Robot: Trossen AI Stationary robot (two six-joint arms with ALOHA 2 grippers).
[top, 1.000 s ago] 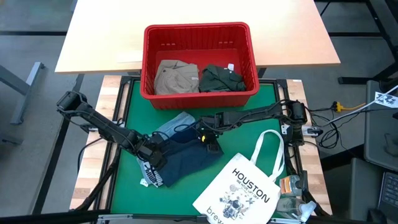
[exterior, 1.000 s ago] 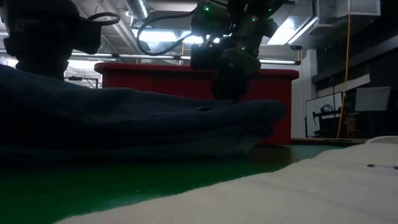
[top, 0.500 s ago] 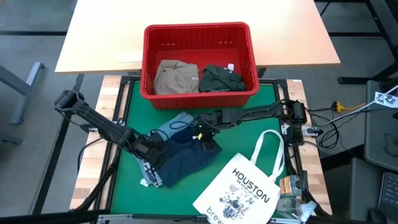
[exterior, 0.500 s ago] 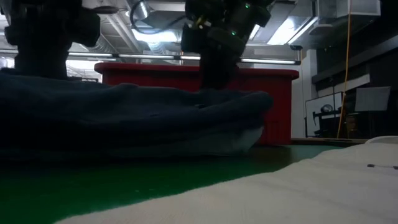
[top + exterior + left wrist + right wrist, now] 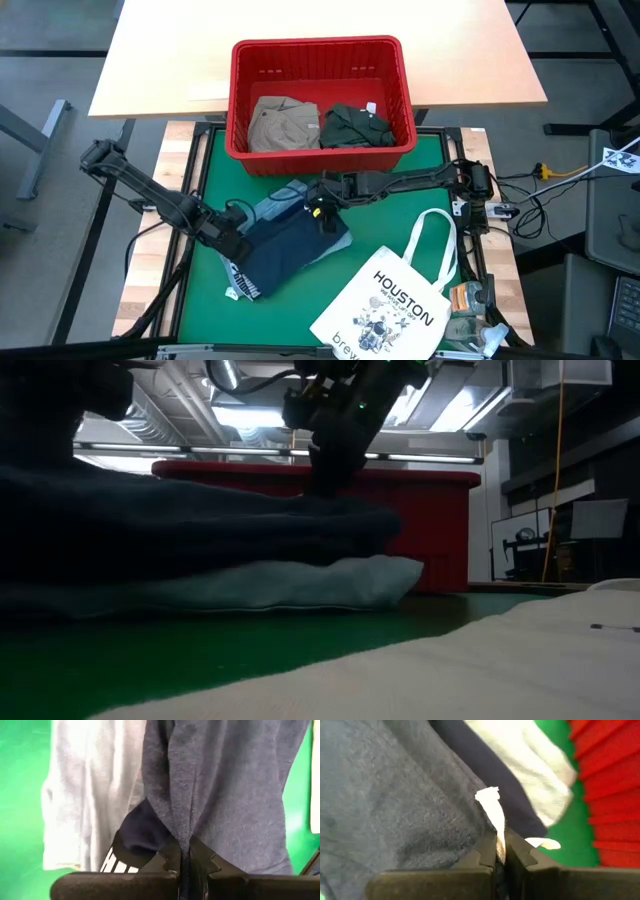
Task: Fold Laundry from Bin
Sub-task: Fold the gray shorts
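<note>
Your left jaws (image 5: 236, 244) and right jaws (image 5: 322, 213) both pinch the navy garment (image 5: 285, 245), stretched between them over the light blue denim (image 5: 275, 207).

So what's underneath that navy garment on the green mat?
A light blue garment lies under the navy one, its edges showing. The rest of it is covered.
</note>
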